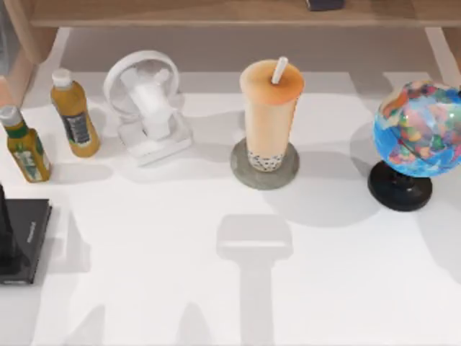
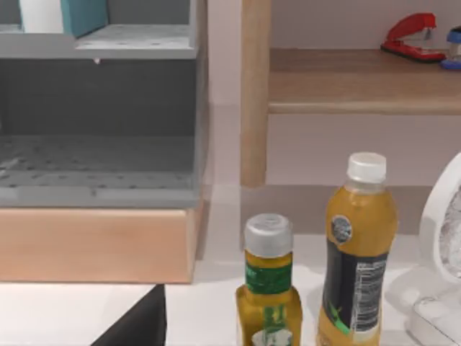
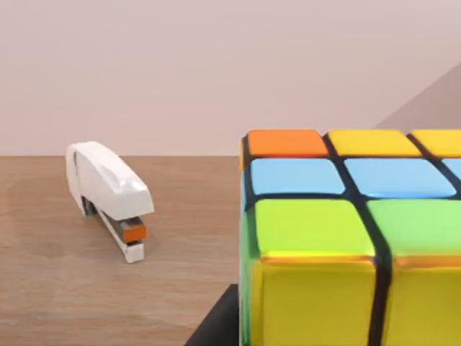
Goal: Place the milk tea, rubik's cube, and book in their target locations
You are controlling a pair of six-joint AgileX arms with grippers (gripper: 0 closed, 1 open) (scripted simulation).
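Note:
The milk tea (image 1: 270, 108) stands upright on a grey round coaster (image 1: 245, 171) at the table's middle back, its white straw pointing up. The rubik's cube (image 3: 346, 245) looms very close in the right wrist view, above a wooden surface, with orange, blue, green and yellow squares showing. A dark wedge of my right gripper (image 3: 216, 324) sits beside its lower edge. The book (image 2: 83, 14), teal, stands on the upper level of a grey shelf (image 2: 101, 115). A dark part of my left arm (image 1: 6, 223) rises at the table's left edge.
Two yellow-green bottles (image 1: 74, 112) (image 1: 24, 144) stand at the back left beside a white fan (image 1: 148, 101). A black slab (image 1: 25, 238) lies at the left edge. A globe (image 1: 418, 130) stands at the right. A white stapler (image 3: 108, 194) and a red stapler (image 2: 410, 36) rest on wooden shelves.

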